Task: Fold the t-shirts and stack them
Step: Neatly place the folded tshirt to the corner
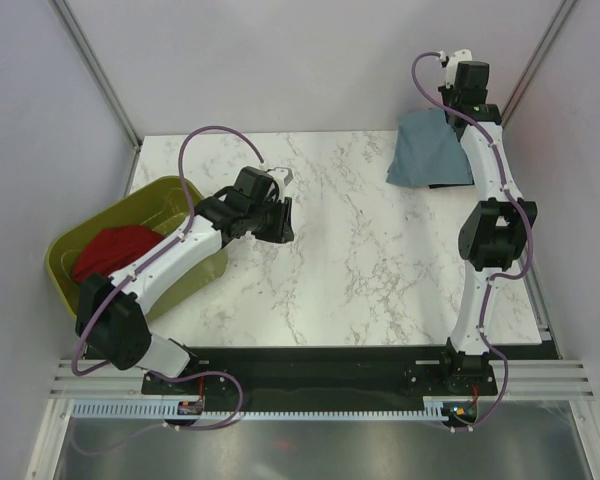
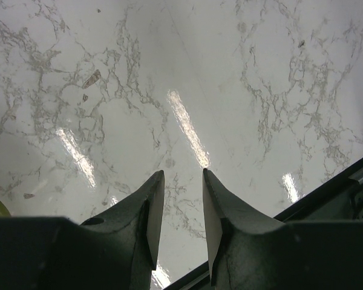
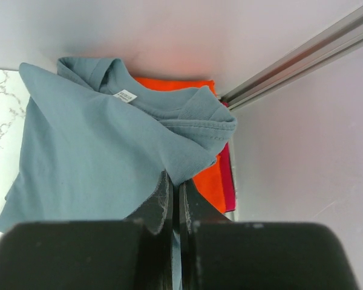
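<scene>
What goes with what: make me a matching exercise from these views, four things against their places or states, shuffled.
1. blue-grey t-shirt
2. dark red t-shirt
3. orange t-shirt
4. left gripper

A. open over the bare marble table
B. inside the olive tub
C. pinched in the right gripper
D. lying beneath another shirt

Pairs: 1-C, 2-B, 3-D, 4-A.

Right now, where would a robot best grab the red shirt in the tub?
Probably pinch the red shirt at the top of its mound, coming straight down: it lies bunched up, and the tub walls block the sides.
</scene>
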Robot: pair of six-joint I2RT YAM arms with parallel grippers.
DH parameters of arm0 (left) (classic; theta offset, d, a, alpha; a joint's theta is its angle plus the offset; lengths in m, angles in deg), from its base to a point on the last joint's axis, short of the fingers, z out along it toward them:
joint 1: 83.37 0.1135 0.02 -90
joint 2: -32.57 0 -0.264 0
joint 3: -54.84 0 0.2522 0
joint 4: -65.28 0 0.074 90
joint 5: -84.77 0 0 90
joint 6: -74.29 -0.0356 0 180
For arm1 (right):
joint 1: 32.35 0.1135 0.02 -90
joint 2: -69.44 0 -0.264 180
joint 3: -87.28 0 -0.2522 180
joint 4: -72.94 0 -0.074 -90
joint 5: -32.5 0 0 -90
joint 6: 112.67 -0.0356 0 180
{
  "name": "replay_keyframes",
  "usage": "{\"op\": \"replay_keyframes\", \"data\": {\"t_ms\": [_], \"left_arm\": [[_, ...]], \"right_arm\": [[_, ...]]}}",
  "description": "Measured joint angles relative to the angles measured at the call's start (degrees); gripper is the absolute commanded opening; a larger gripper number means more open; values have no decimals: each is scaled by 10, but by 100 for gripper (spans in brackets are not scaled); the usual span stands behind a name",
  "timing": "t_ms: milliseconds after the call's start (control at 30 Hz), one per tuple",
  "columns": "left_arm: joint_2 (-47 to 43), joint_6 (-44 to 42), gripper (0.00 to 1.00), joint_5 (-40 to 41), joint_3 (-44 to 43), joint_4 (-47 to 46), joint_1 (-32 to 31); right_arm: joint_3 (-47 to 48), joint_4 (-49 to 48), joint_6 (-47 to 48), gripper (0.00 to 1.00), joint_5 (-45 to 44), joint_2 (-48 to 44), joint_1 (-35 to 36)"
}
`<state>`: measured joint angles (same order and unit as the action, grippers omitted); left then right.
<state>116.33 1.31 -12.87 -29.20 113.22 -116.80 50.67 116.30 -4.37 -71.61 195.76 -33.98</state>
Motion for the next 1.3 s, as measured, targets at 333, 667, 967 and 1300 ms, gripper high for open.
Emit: {"op": "replay_keyframes", "data": {"t_ms": [333, 667, 967, 1300], "left_arm": [[11, 0, 39, 0, 0, 0, 8], [33, 0, 40, -5, 0, 0, 18], [37, 0, 40, -20, -1, 1, 21], [18, 0, 40, -50, -1, 0, 22]], "right_arm": [[64, -23, 55, 0, 12, 23, -17], [132, -101, 70, 6, 26, 158, -60], [141, -170, 62, 55, -4, 215, -80], [44, -164, -16, 98, -90, 105, -59]]}}
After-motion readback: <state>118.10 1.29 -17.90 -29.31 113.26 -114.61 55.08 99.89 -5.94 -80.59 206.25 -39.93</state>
